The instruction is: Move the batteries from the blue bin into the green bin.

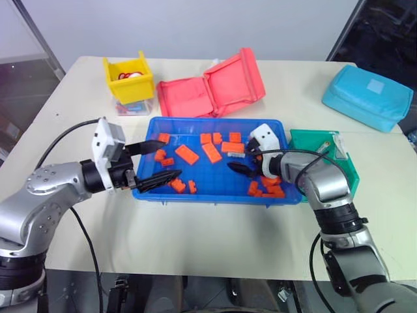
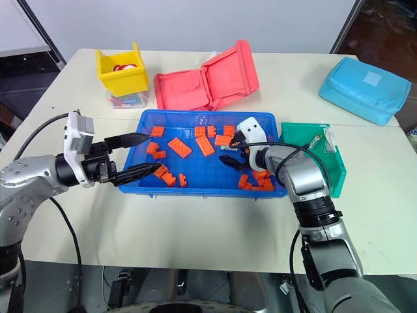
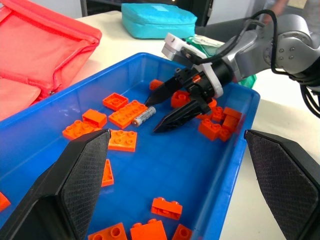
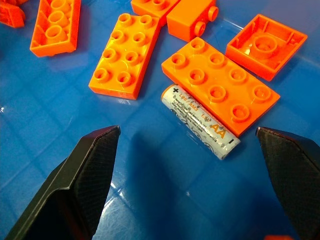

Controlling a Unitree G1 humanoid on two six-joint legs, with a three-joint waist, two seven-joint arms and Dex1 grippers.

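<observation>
The right gripper [image 4: 187,165] hangs over the blue bin [image 1: 215,192] with its fingers spread wide and empty, angled down at a battery [image 4: 200,121] on the bin floor. That spread makes sense as a way to straddle the battery, which lies tight against the long side of an orange brick [image 4: 220,91]; the brick may crowd one finger. The left gripper [image 1: 156,163], also wide open and holding nothing, waits at the bin's left edge, clear of the work. The green bin [image 1: 348,171] stands just beside the blue one, near the right arm.

Robot test lab, plain white table [image 1: 195,228], sorting bins, bare wall, dangling cables
</observation>
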